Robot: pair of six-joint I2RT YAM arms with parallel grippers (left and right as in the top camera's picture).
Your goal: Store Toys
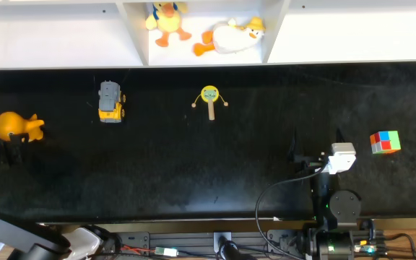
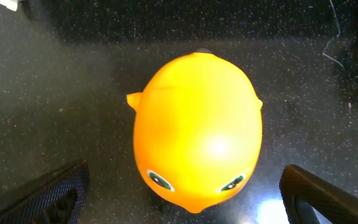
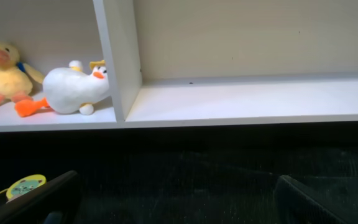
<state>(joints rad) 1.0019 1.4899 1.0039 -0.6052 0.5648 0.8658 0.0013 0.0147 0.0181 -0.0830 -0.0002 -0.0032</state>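
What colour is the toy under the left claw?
Orange; the toy shows best in the left wrist view.

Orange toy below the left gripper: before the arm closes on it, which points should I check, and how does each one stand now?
1. Left gripper open: ok, its fingers stand apart on either side of the orange toy.
2. Toy centred between the fingers: ok, roughly.
3. Fingers low enough to grip: cannot tell.
4. Free shelf compartment: ok, the one next to the white plush duck is bare.
5. Right gripper out of the way: ok, it is at the right of the table, far from the toy.
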